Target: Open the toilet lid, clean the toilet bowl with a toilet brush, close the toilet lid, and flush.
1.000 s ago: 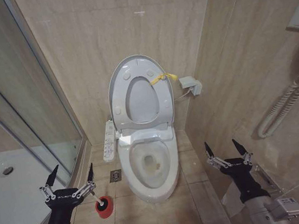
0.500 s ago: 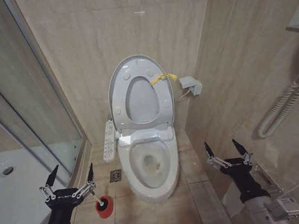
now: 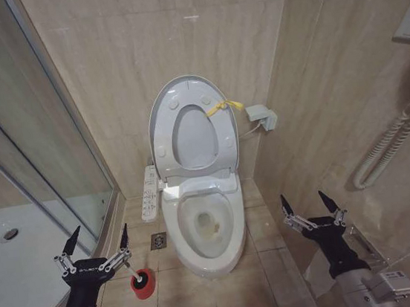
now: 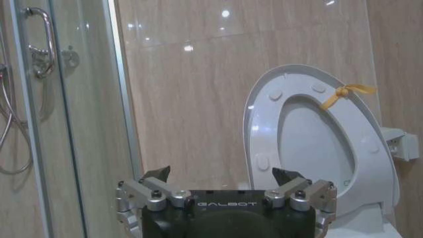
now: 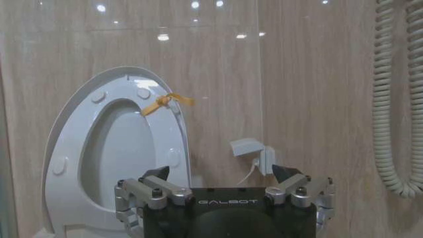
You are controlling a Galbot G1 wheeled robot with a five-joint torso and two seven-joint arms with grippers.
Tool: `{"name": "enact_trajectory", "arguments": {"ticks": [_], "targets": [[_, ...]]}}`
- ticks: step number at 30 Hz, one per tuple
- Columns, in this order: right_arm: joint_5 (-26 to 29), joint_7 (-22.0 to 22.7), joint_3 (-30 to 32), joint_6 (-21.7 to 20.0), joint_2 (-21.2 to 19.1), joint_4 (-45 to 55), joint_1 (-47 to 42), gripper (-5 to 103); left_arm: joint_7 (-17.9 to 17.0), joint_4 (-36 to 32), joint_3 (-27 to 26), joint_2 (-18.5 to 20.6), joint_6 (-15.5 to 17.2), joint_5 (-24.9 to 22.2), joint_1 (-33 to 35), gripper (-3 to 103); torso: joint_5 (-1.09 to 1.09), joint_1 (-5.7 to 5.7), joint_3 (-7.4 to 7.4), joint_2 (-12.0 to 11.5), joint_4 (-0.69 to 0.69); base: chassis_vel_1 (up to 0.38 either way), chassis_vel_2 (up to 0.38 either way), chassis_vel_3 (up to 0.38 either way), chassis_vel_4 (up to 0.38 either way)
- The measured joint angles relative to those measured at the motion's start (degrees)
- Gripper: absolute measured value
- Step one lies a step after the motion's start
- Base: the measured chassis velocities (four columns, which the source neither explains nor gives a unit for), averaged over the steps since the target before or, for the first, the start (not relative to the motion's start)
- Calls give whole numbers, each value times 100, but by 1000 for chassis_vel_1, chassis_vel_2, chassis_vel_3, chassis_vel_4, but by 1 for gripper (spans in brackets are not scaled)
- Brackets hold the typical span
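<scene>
White toilet lid [image 3: 189,129] stands raised against the wall, a yellow strap [image 3: 223,107] at its rim, the toilet bowl [image 3: 204,227] exposed below. My left gripper [image 3: 96,242] hovers, jaws spread and empty, above the toilet brush [image 3: 133,276] in its red cup [image 3: 143,283]; my right gripper [image 3: 309,204] hangs open and empty beside the bowl.
</scene>
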Motion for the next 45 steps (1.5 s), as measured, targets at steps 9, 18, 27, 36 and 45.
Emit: {"name": "enact_trajectory", "arguments": {"ticks": [9, 18, 27, 36, 45], "targets": [[0, 0, 0, 0, 0, 0, 0, 100, 0, 0, 0, 0, 0, 0, 0, 100, 0, 0, 0, 0, 0, 0, 0, 0, 0], [0, 0, 0, 0, 0, 0, 0, 100, 0, 0, 0, 0, 0, 0, 0, 100, 0, 0, 0, 0, 0, 0, 0, 0, 0], [0, 0, 0, 0, 0, -1, 0, 100, 0, 0, 0, 0, 0, 0, 0, 100, 0, 0, 0, 0, 0, 0, 0, 0, 0], [0, 0, 0, 0, 0, 0, 0, 100, 0, 0, 0, 0, 0, 0, 0, 100, 0, 0, 0, 0, 0, 0, 0, 0, 0], [0, 0, 0, 0, 0, 0, 0, 100, 0, 0, 0, 0, 0, 0, 0, 100, 0, 0, 0, 0, 0, 0, 0, 0, 0]]}}
